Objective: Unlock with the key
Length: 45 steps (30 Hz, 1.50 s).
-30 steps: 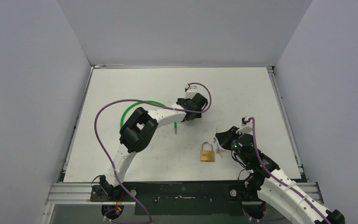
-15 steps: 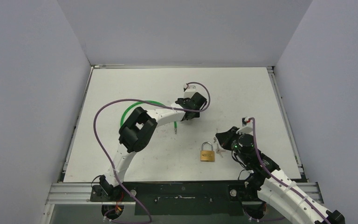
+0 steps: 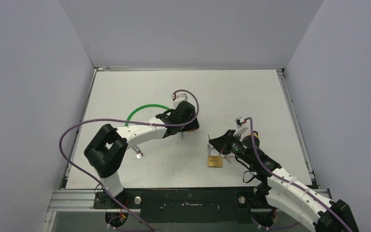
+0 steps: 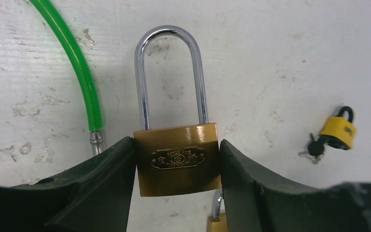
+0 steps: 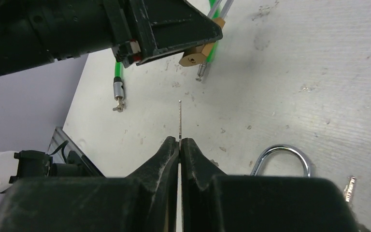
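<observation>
Left arm [image 3: 140,133] swung leftward since earlier; left tool [image 3: 187,124] clamps brass padlock [image 4: 176,159]; right tool [image 5: 179,145] pinches key [image 5: 179,121] edge-on. Risk: key twists in thin pinch, misses keyhole [image 5: 192,60].

We see shine against matt.
Padlock [image 4: 177,159] glossy brass, shackle [image 4: 170,72] polished metal; table [image 4: 280,58] matt, scuffed; cable [image 4: 72,58] smooth plastic.

Padlock [image 4: 176,159] betw. cable [image 4: 72,63] L, 2nd lock [image 4: 340,131] R.
</observation>
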Each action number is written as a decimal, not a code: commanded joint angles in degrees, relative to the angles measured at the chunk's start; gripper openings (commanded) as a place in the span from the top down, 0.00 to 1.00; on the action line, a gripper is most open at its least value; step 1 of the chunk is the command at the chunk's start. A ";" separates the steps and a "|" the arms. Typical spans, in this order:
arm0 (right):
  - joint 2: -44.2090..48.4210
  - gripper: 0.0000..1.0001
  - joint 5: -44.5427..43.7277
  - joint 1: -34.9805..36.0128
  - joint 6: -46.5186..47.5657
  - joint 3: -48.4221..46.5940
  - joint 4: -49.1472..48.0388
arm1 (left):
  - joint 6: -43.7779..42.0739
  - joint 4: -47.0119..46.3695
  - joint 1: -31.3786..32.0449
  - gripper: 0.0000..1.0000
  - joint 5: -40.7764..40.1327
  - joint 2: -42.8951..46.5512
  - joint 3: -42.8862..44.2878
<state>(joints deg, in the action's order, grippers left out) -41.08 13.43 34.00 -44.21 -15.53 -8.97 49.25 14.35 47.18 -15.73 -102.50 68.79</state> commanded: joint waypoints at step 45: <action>-21.93 1.00 -7.77 8.04 -2.66 -8.32 -16.51 | 15.26 -21.90 -0.42 0.98 10.70 14.04 -11.75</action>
<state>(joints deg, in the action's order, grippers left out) -62.67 6.83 42.41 -47.35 -20.93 -21.41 63.48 -0.40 47.03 -6.50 -92.42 56.49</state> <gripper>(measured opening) 0.034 0.556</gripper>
